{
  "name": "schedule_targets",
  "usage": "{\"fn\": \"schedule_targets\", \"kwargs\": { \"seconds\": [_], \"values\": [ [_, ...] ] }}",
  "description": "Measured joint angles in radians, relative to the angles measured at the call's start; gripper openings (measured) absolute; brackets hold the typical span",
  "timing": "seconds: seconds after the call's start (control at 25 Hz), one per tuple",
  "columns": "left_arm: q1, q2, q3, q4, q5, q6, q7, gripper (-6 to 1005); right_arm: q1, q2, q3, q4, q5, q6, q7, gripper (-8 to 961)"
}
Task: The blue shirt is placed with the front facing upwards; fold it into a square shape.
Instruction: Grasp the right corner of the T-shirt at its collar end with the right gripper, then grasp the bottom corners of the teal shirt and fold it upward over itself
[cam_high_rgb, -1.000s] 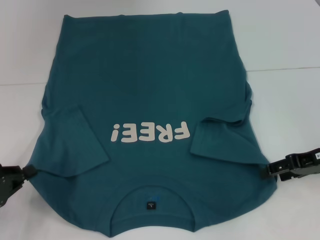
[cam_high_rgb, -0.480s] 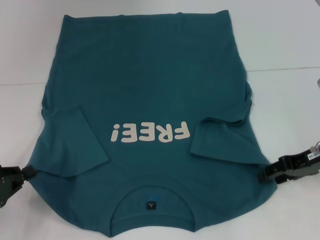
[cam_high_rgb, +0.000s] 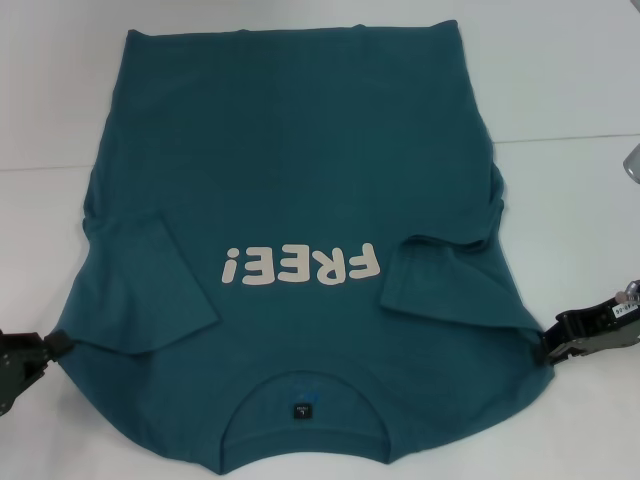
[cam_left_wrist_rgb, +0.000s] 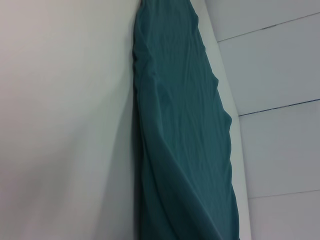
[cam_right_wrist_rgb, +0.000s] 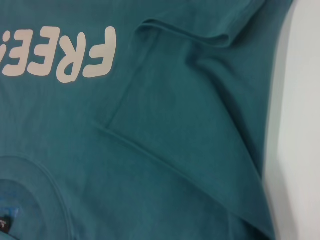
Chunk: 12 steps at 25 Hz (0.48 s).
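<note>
The blue shirt (cam_high_rgb: 300, 230) lies spread flat on the white table (cam_high_rgb: 570, 90), front up, its collar (cam_high_rgb: 302, 425) at the edge nearest the robot and its hem at the far side. The cream "FREE!" lettering (cam_high_rgb: 302, 267) runs across the chest, upside down from the robot's head. Both short sleeves are folded inward onto the body: the left sleeve (cam_high_rgb: 140, 290) lies as a slanted flap beside the exclamation mark, and the right sleeve (cam_high_rgb: 450, 285) lies as a flap beside the letter F. A small dark neck label (cam_high_rgb: 301, 411) shows inside the collar.

The left gripper (cam_high_rgb: 55, 345) sits low at the shirt's left shoulder edge, its dark tip touching the cloth; it is shut, pinching the fabric. The right gripper (cam_high_rgb: 548, 347) sits at the opposite shoulder edge, just beside the cloth where the right sleeve's fold meets the side, and I cannot tell how its fingers stand.

From the left wrist, the shirt shows as a long wrinkled strip of teal cloth against the pale table. From the right wrist, the folded right sleeve, part of the lettering and the curve of the collar fill the view, with a sliver of table beside them.
</note>
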Motion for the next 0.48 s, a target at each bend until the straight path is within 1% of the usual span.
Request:
{"fn": "schedule_targets", "kwargs": {
  "seconds": [0.2, 0.44, 0.48],
  "values": [
    [-0.001, 0.0, 0.0, 0.0, -0.001, -0.006, 0.0, -1, 0.004, -0.002, -0.001, 0.0, -0.01, 0.0, 0.012, 265],
    [-0.002, 0.0, 0.001, -0.006, -0.002, -0.009, 0.0, 0, 0.0, -0.002, -0.001, -0.019, -0.009, -0.014, 0.009, 61],
    [-0.001, 0.0, 0.001, -0.007, -0.002, -0.009, 0.0, 0, -0.004, 0.0, -0.001, -0.034, -0.008, -0.02, 0.006, 45]
  ]
}}
